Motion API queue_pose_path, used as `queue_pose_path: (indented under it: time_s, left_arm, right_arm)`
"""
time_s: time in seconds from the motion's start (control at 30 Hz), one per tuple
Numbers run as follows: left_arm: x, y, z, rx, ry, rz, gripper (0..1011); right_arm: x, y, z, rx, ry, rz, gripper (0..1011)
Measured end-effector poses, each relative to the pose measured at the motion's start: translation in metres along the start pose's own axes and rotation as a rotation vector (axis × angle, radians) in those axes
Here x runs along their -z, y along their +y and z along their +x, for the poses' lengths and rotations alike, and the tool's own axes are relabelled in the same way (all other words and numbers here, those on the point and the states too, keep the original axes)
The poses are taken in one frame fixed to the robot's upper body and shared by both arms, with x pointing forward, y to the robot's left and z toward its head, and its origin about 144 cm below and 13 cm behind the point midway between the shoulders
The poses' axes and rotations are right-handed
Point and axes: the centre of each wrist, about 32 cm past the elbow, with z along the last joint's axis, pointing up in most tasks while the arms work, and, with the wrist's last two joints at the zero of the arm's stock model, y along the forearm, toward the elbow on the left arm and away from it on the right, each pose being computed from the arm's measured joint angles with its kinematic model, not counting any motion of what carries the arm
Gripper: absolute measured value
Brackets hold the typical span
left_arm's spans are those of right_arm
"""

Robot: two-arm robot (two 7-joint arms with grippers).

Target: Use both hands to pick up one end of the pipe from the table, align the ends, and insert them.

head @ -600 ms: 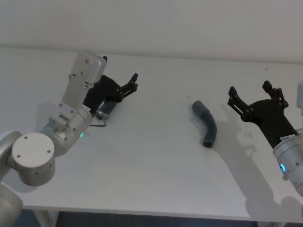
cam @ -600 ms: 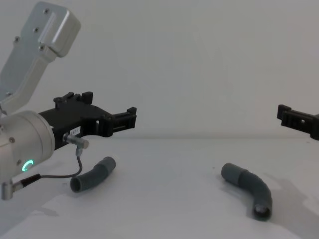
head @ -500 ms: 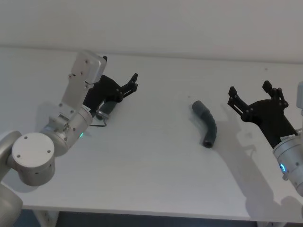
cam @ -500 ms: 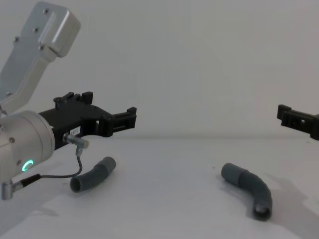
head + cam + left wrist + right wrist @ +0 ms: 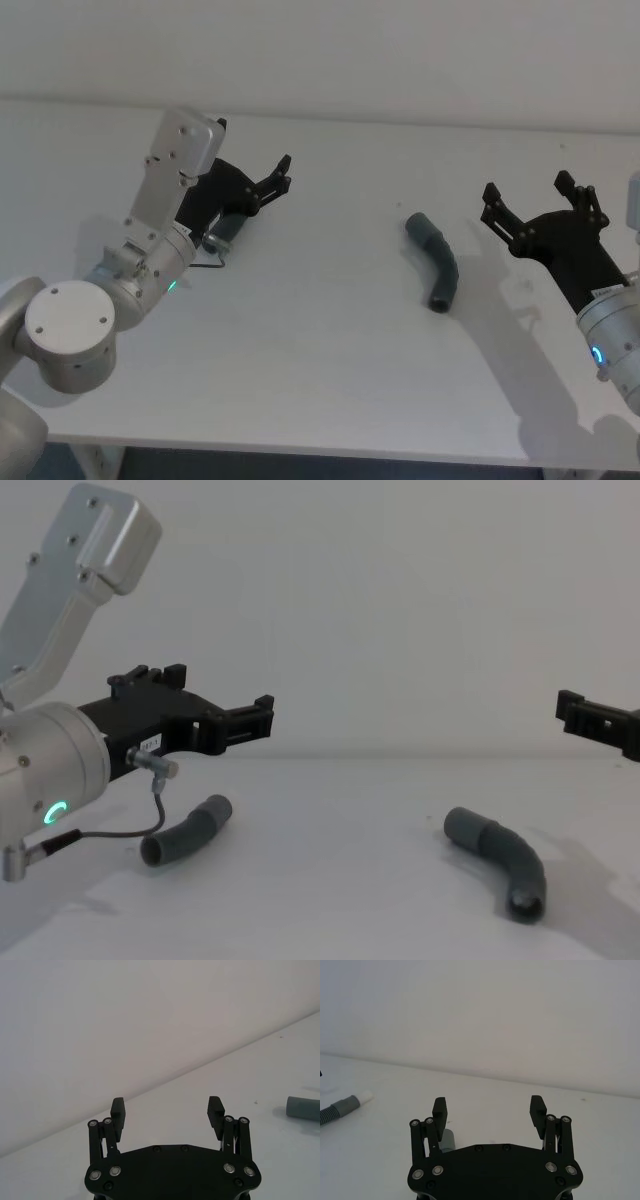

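Observation:
Two pipe pieces lie apart on the white table [image 5: 330, 340]. The thinner dark-grey piece [image 5: 224, 231] [image 5: 185, 832] rests at the left, and the right wrist view shows its white tip [image 5: 366, 1095]. My left gripper [image 5: 253, 147] [image 5: 222, 694] [image 5: 167, 1107] hovers well above it, open and holding nothing. The thicker curved piece [image 5: 437, 262] [image 5: 500, 860] lies right of centre, and one end of it shows in the left wrist view [image 5: 303, 1108]. My right gripper [image 5: 528, 190] [image 5: 488, 1106] hangs open and empty to the right of it, above the table.
A thin cable loop [image 5: 150, 810] hangs from the left wrist beside the thinner piece. The wall [image 5: 400, 50] rises behind the table's far edge. Bare table surface lies between the two pieces and towards the front edge.

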Motion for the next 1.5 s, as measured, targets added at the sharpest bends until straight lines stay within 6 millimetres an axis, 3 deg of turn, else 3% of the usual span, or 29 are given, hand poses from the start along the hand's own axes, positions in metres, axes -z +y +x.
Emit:
queue_pose_path:
  time_s: [0.8, 1.5]
  left_arm:
    - [0.000, 0.003, 0.003, -0.001, 0.088, 0.092, 1000]
    - [-0.024, -0.009, 0.022, 0.028, 0.148, 0.352, 1000]
  right_arm:
    - [0.000, 0.000, 0.000, 0.000, 0.000, 0.000, 1004]
    - [0.000, 0.000, 0.000, 0.000, 0.000, 0.000, 1004]
